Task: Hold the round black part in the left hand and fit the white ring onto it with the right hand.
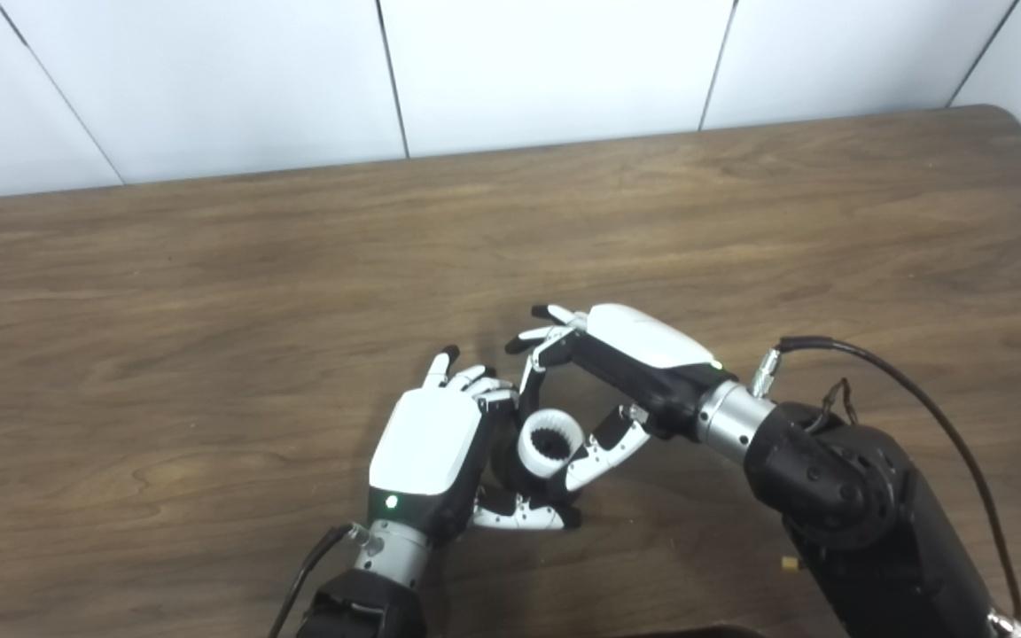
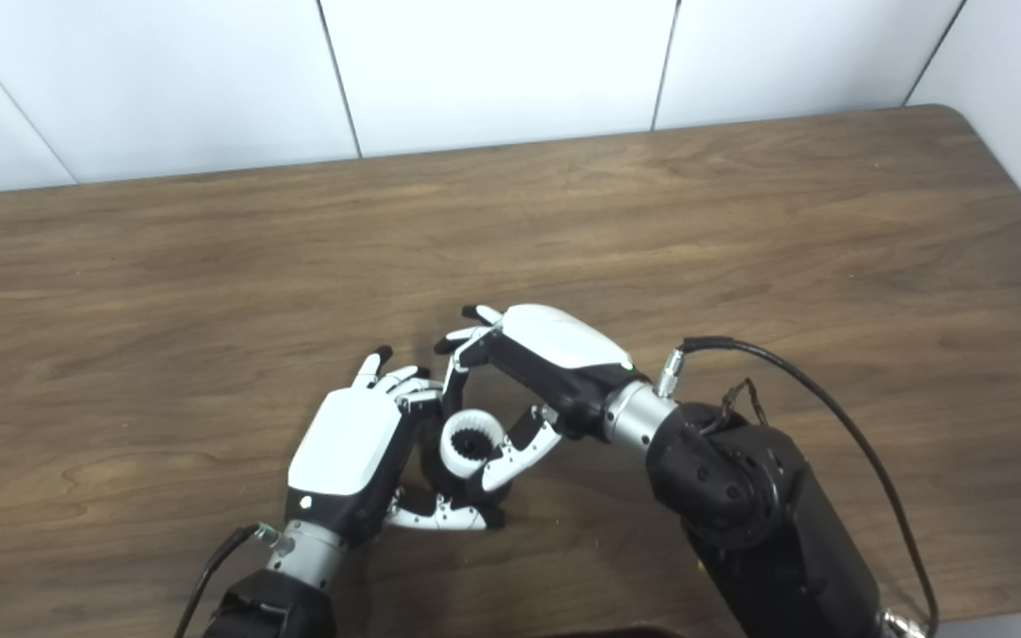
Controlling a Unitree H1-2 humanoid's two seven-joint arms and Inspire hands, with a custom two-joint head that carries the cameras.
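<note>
From my left eye, the white ring (image 1: 549, 440) sits between my hands over the bench (image 1: 209, 292), its opening facing up toward me. My left hand (image 1: 429, 443) curls around the round black part (image 1: 503, 456) beneath.

From my right eye, my right hand (image 2: 533, 377) pinches the ring's rim, axis steeply upright.

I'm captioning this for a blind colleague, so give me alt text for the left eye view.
Two robot hands meet low over a wooden table, with a white ring between them. The left hand curls around a black part that is mostly hidden, while the right hand pinches the ring against it.
</note>
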